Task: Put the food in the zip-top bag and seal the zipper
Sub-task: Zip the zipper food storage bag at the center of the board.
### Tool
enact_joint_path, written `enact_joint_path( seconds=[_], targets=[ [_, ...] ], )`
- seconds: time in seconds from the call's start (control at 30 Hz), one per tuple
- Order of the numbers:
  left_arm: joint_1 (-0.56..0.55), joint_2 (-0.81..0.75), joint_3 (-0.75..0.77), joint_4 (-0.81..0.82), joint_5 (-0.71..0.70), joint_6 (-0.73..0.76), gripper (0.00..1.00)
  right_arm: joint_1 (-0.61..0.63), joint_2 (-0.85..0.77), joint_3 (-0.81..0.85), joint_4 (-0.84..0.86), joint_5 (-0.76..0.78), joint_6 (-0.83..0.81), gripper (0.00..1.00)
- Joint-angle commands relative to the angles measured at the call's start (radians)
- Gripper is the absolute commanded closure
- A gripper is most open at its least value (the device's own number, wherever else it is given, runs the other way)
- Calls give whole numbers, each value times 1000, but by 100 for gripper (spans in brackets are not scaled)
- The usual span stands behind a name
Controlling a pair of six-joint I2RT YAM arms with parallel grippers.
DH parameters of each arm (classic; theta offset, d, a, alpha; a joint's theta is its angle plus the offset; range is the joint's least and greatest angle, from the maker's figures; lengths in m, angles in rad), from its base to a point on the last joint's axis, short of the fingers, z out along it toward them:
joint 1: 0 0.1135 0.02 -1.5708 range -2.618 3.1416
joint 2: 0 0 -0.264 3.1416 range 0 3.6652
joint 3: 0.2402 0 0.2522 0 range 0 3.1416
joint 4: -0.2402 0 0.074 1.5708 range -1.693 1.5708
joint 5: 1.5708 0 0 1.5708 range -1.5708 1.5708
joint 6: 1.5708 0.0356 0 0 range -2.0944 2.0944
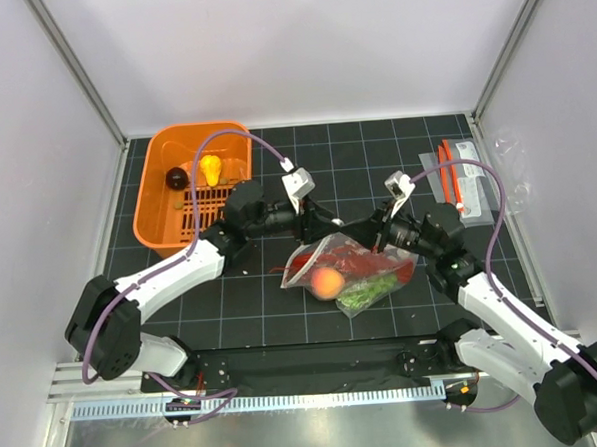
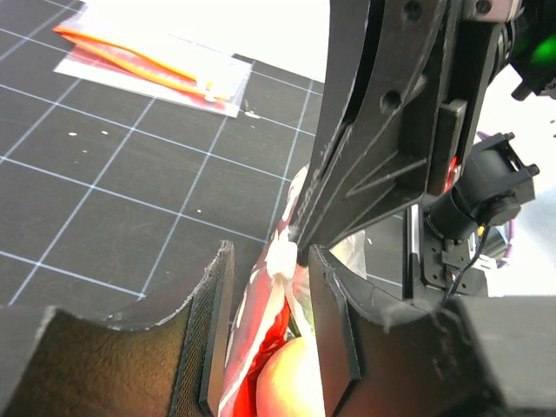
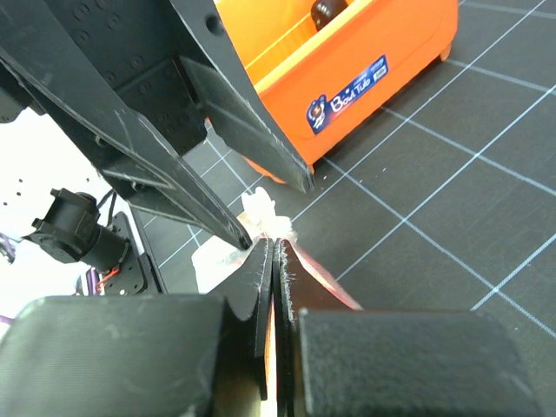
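Sealing zip-top bag | right gripper clamped on zipper | left gripper half open astride it | should close squarely, with strip taut.

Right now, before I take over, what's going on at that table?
Both arms meet at the mouth of the zip-top bag in the middle of the table. The right gripper is shut on the bag's top edge. The left gripper is open, with that same edge between its jaws. The red lobster, peach fruit and green grapes are already inside. These views don't show whether the mouth is pressed closed.
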Motion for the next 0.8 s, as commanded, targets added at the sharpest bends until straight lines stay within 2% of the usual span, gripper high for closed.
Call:
enact_joint_path(
  seconds=[0.0,0.07,0.1,0.2,0.43,0.77],
  targets=[
    [-2,14,44,46,51,-10,57,5,-36,6,48,23,-20,99],
    [-2,25,51,41,62,-16,64,5,-36,5,48,30,-17,99],
    [0,26,56,37,67,-15,77,5,-39,2,48,33,-17,99],
    [-2,26,64,20,65,-7,88,5,-50,0,46,46,-17,99],
    [0,8,51,23,56,-1,93,4,-94,-12,25,144,-17,99],
    [-3,63,74,5,73,-25,94,4,-242,-49,-17,424,18,99]
  ],
)
